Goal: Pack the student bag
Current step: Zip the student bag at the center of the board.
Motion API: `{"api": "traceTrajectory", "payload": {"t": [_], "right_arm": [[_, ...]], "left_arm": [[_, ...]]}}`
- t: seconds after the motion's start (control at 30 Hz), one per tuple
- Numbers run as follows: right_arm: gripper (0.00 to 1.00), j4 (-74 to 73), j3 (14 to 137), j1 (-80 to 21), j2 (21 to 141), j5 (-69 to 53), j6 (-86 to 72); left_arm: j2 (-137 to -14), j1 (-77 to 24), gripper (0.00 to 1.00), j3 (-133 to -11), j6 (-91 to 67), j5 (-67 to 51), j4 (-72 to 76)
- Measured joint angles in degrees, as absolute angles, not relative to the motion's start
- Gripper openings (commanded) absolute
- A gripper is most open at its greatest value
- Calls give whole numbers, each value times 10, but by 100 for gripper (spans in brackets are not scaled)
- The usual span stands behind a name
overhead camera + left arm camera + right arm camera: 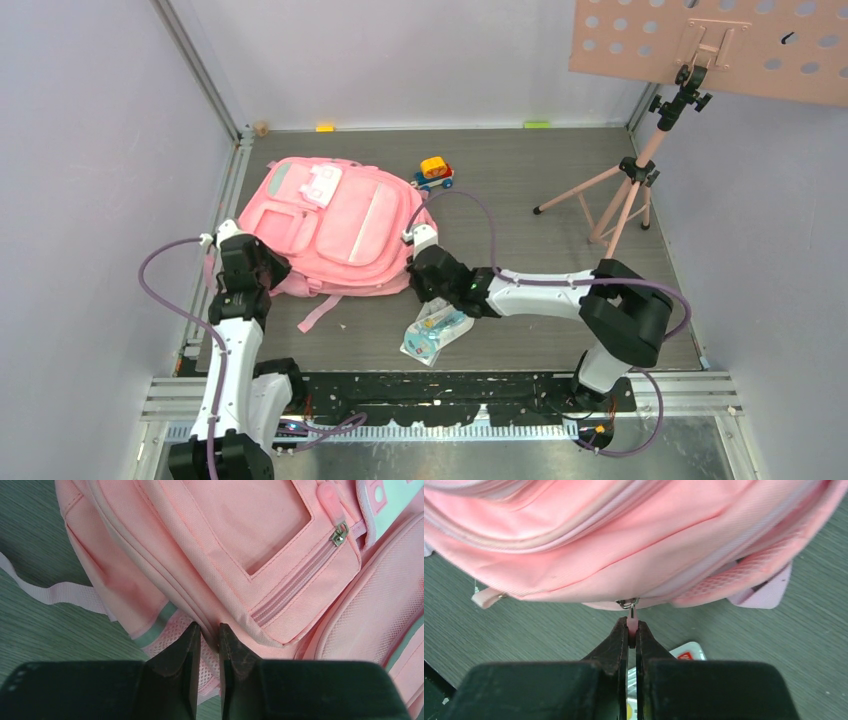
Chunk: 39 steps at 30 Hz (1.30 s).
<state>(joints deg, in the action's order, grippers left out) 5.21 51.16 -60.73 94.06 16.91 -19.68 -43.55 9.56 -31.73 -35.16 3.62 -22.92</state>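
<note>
Dark grey wood-grain tabletop [520, 190], shut in by pale lavender-grey walls [90, 150] on three sides, with metal rails along the edges.

One student bag [335, 225]: pink, lying front-up at left-centre of the table, its pockets facing the ceiling and one loose strap [320, 312] trailing toward the near edge. One pink music stand [625, 195] at the far right, with a perforated desk on a folding tripod. Two arms. One clear packet [435, 332] of small items on the table, just beside the bag's near right corner. One toy car [434, 173], yellow, blue and red, just past the bag's far right corner. Two tape marks on the far edge, one yellow [325, 127] and one green [537, 124].

Left arm [232, 345] rising from its base at the near left, wrist at the bag's near left corner. Left gripper [209, 632] almost pressed together, nipping a ridge of the bag's fabric just below a zipped pocket.

Right arm [540, 290] bent at the elbow, forearm stretched leftward over the packet to the bag's near right corner. Right gripper [632, 630] pressed together, pinching the pink zipper pull [632, 620] that hangs from the bag's metal slider.
</note>
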Motion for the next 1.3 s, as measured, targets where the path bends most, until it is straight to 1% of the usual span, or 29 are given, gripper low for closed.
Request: {"api": "traceTrajectory", "payload": {"t": [0.13,0.17,0.2,0.23,0.27,0.3,0.37,0.5,0.57,0.73,0.8,0.9,0.97,1.03,1.13,1.2,1.3], "right_arm": [[0,41,509,-550,929,108,-197],[0,39,509,-539,929,98,-197],[0,35,509,-527,929,86,-196],[0,31,509,-515,929,71,-196],[0,29,509,-510,929,62,-196],[0,25,509,-505,929,51,-195],[0,22,509,-501,929,38,-194],[0,19,509,-498,929,25,-194],[0,19,509,-496,929,21,-195],[0,22,508,-489,926,3,-198],[0,22,505,-486,921,-3,-200],[0,26,500,-481,915,-13,-206],[0,29,499,-478,914,-18,-211],[0,32,496,-474,914,-24,-216],[0,42,489,-469,914,-33,-227],[0,50,484,-466,914,-40,-234],[0,60,478,-462,913,-47,-244]], "left_arm": [[-438,95,0,-319,-341,28,-229],[-438,95,7,-319,-339,27,-229],[-438,91,19,-320,-336,25,-229],[-438,85,33,-321,-331,25,-229],[-439,79,45,-324,-326,25,-230],[-441,69,55,-328,-319,30,-232],[-442,35,65,-341,-300,44,-239],[-438,-41,75,-365,-276,86,-255],[-435,-89,77,-379,-266,112,-266],[-438,-212,78,-424,-258,155,-272],[-450,-277,78,-437,-249,184,-269],[-486,-377,78,-445,-223,217,-250],[-518,-423,78,-445,-206,227,-234],[-559,-461,78,-444,-191,229,-209],[-608,-493,78,-442,-174,230,-169],[-632,-510,76,-442,-159,232,-144],[-667,-533,66,-442,-130,240,-106]]}}
